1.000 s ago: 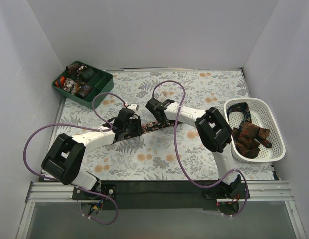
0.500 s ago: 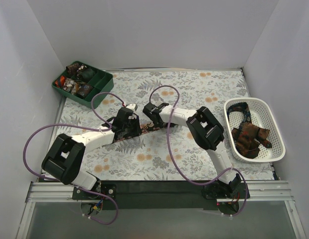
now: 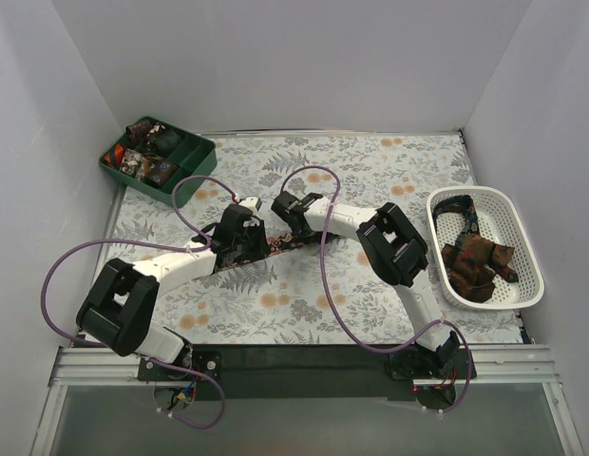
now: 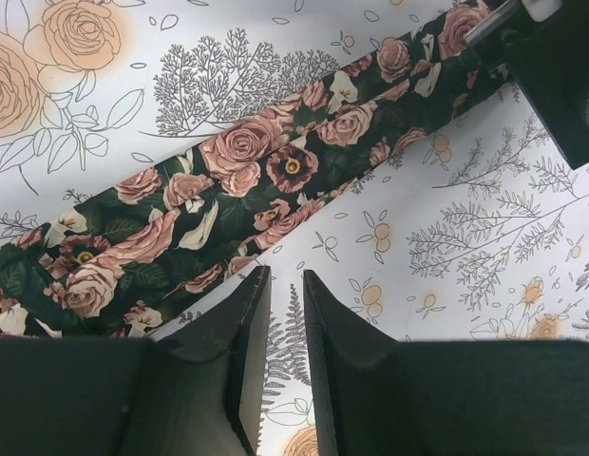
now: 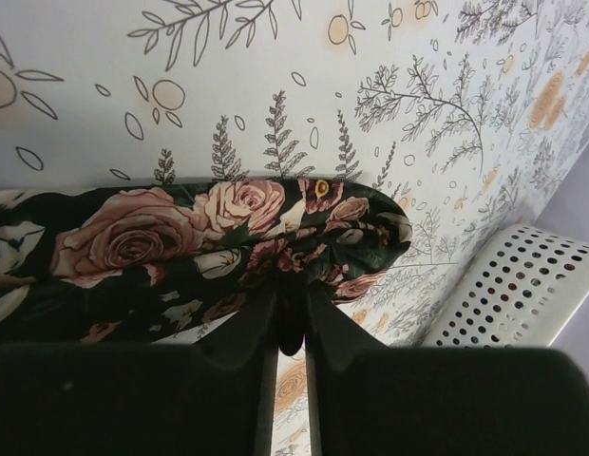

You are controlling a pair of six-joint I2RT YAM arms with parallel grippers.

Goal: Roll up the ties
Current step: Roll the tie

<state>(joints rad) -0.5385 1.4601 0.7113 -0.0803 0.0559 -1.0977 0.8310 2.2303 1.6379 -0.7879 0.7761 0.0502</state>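
A black tie with pink roses lies flat on the floral cloth between my two grippers. In the left wrist view the tie runs diagonally from lower left to upper right. My left gripper is low beside the tie's near edge; it is nearly shut with a thin gap and holds nothing. My right gripper is opening at the tie's folded end; the cloth bunches between its tips. Several coiled ties sit in the green tray. More loose ties lie in the white basket.
The dark green divided tray stands at the back left. The white lattice basket stands at the right edge and shows in the right wrist view. Purple cables loop over the cloth. White walls enclose the table.
My right gripper has moved down at the tie's end and is now opening. The left gripper has barely moved.
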